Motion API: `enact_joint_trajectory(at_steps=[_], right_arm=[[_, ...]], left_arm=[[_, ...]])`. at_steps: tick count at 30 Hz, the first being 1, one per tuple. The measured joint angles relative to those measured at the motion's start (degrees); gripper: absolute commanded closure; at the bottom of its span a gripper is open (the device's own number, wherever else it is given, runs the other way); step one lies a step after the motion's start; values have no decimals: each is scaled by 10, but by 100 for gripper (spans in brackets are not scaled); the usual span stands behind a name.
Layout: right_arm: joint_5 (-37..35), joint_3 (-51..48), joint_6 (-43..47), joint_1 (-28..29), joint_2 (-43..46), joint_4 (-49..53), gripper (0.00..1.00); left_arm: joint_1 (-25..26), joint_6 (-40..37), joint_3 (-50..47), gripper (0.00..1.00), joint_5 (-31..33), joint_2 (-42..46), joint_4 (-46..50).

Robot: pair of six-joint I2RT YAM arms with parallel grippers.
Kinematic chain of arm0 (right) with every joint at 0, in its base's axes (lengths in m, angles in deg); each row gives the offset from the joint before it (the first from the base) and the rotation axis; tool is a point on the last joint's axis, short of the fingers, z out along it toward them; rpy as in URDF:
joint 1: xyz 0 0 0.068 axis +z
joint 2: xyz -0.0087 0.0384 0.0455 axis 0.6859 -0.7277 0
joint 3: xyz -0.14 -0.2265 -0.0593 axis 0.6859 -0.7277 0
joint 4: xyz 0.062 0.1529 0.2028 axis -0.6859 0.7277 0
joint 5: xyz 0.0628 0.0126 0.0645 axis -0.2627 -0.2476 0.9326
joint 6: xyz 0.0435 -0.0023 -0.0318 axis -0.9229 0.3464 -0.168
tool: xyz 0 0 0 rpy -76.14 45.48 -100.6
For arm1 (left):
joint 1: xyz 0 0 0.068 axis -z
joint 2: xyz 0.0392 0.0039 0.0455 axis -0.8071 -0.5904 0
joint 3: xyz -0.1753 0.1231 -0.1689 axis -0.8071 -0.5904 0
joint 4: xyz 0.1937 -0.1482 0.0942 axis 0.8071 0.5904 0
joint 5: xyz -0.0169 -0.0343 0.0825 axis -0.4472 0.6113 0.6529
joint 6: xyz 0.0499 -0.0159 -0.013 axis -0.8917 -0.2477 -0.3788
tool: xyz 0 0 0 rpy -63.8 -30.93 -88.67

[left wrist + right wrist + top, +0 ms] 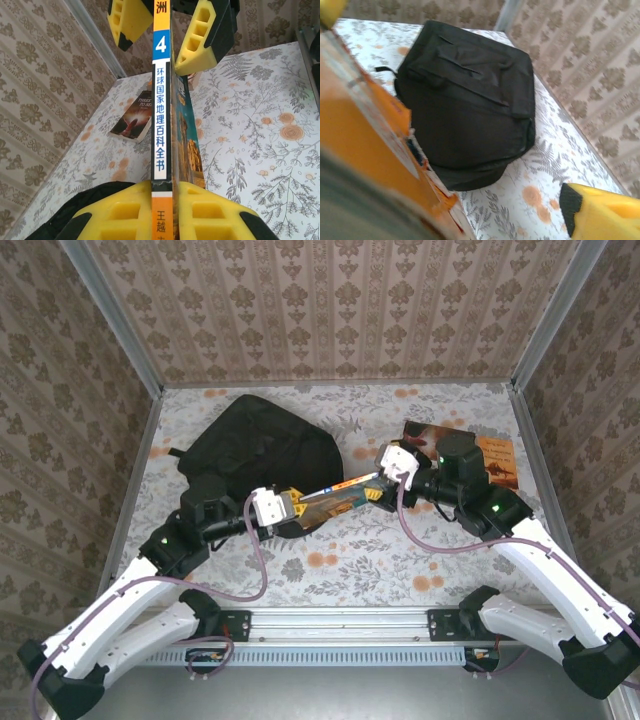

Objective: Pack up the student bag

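Student bag point(262, 445) flat; left fingers point(120, 215) grip book point(160, 125) "环球国家地理百科全书 4"; right fingers point(200, 35) wide

You have a table point(360, 560) covered in white cloth printed with grey ferns and orange flowers, boxed by three walls point(330, 300) of beige damask wallpaper, with grey metal strips point(110, 310) at the corners.

One backpack point(262, 445), two books point(340, 486) point(497, 460)

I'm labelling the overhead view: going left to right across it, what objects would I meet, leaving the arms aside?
student bag → held book → book lying flat
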Motion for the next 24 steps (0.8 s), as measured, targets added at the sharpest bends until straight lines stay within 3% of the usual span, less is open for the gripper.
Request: enact_joint_trajectory(at_steps=[3,4,7,9,11,12,17,21,24], right_arm=[[47,3,8,-1,0,7,45],[64,4,8,-2,0,8,54],[105,7,6,-3,0,15,100],[123,9,-3,-4,0,22,100],[132,9,-14,-10,0,23,100],[139,9,-23,-14,0,20,100],[160,-41,-151,-60,32,-70,100],[122,-52,-326,-101,43,-118,100],[96,-49,-437,-122,37,-126,100]], left_arm=[[2,-5,0,100,-5,0,-2],[2,-6,-1,100,-7,0,-2],[2,-6,-3,100,-6,0,-9],[0,-6,-8,99,4,2,-21],[1,2,-15,55,15,3,-37],[2,10,-18,42,23,3,-49],[-1,103,-21,16,103,3,-102],[-25,228,14,13,163,-22,-87],[-85,338,81,17,159,-78,-41]])
